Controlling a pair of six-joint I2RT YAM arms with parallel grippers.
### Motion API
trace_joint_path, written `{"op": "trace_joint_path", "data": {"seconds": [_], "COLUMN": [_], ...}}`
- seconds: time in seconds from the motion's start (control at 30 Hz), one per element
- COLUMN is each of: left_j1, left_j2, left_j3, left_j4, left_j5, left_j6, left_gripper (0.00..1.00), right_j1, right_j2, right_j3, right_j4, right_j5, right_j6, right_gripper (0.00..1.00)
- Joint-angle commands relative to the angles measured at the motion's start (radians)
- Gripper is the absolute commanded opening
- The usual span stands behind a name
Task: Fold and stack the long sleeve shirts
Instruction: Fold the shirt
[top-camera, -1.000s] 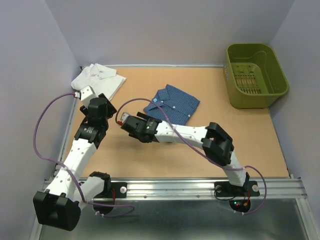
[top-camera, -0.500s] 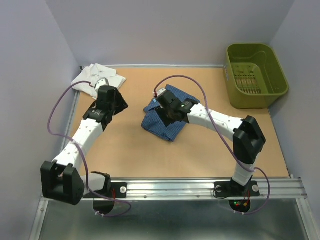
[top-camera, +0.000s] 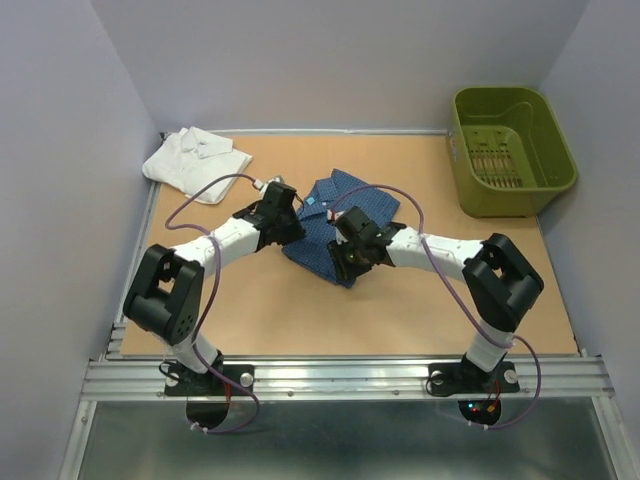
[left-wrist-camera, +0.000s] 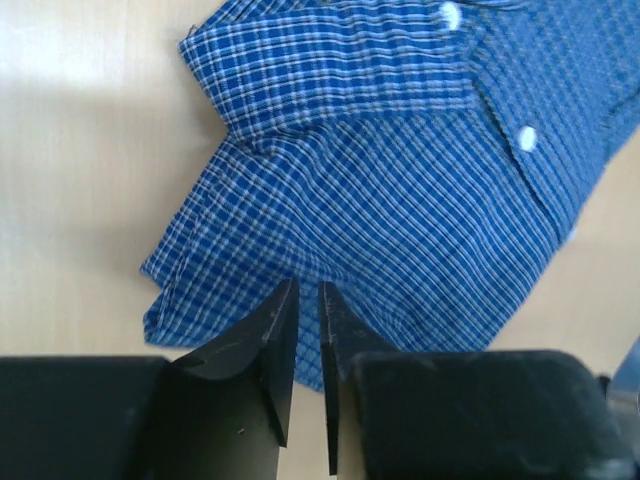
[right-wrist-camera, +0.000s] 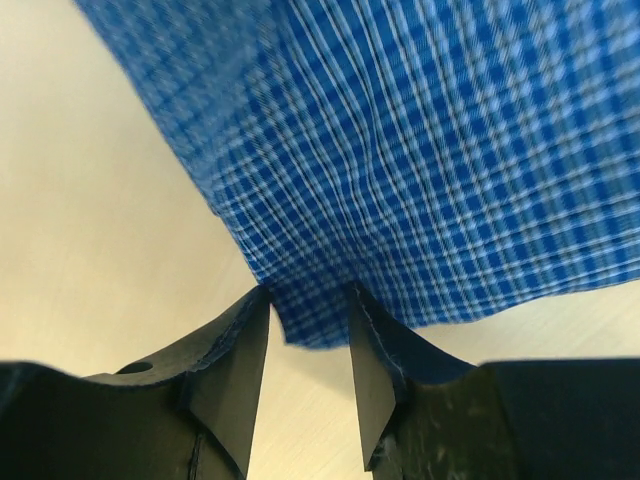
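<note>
The dark blue checked shirt lies folded in the middle of the table, collar toward the back. My left gripper is at its left edge. In the left wrist view the jaws stand almost together, with nothing between them. My right gripper is at the shirt's near corner. That corner sits pinched between the right gripper fingers, touching both. The plain white shirt lies folded in the back left corner, away from both grippers.
An olive-green basket stands at the back right. Grey walls close the table on the left, back and right. A metal rail runs along the near edge by the arm bases. Purple cables loop off both arms.
Both arms swung in onto the blue shirt, the left coming away from the white shirt. Both pairs of jaws narrowed. The blue shirt's near edge has spread toward the front.
</note>
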Motion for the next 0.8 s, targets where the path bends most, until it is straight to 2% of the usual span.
{"op": "trace_joint_path", "data": {"seconds": [0.0, 0.2, 0.33, 0.4, 0.43, 0.47, 0.5, 0.53, 0.57, 0.63, 0.67, 0.7, 0.77], "left_j1": [0.002, 0.040, 0.090, 0.108, 0.108, 0.108, 0.109, 0.111, 0.122, 0.161, 0.162, 0.194, 0.232], "left_j2": [0.090, 0.187, 0.181, 0.129, 0.107, 0.066, 0.047, 0.030, 0.017, -0.022, -0.022, -0.025, -0.014], "left_j3": [-0.015, -0.007, 0.016, 0.033, 0.062, 0.098, 0.118, 0.140, 0.158, 0.218, 0.218, 0.240, 0.260], "left_j4": [0.069, 0.055, 0.016, -0.012, -0.044, -0.082, -0.104, -0.125, -0.144, -0.178, -0.178, -0.167, -0.146], "left_j5": [0.009, -0.032, -0.042, -0.055, -0.089, -0.115, -0.146, -0.231, -0.274, -0.380, -0.407, -0.427, -0.470], "left_j6": [-0.074, -0.093, -0.068, -0.024, -0.004, 0.040, 0.065, 0.087, 0.116, 0.220, 0.220, 0.278, 0.327], "left_gripper": [0.24, 0.21, 0.22, 0.26, 0.29, 0.41, 0.46, 0.49, 0.59, 0.72, 0.72, 0.78, 0.82], "right_j1": [-0.006, -0.006, -0.006, -0.004, -0.006, -0.006, -0.006, -0.004, -0.006, -0.004, -0.004, -0.006, -0.004], "right_j2": [0.016, 0.023, 0.000, -0.019, -0.045, -0.060, -0.076, -0.094, -0.124, -0.174, -0.174, -0.206, -0.234], "right_j3": [-0.060, -0.080, -0.076, -0.074, -0.071, -0.068, -0.065, -0.057, -0.053, -0.044, -0.042, -0.042, -0.045], "right_j4": [0.073, 0.083, 0.081, 0.081, 0.081, 0.080, 0.081, 0.081, 0.081, 0.081, 0.081, 0.081, 0.081], "right_j5": [-0.089, -0.160, -0.168, -0.181, -0.181, -0.183, -0.183, -0.180, -0.163, -0.126, -0.111, -0.094, -0.060], "right_j6": [0.048, 0.056, 0.056, 0.053, 0.053, 0.053, 0.050, 0.048, 0.047, 0.044, 0.044, 0.044, 0.028], "right_gripper": [0.43, 0.43, 0.43, 0.45, 0.50, 0.55, 0.57, 0.60, 0.62, 0.70, 0.70, 0.76, 0.78]}}
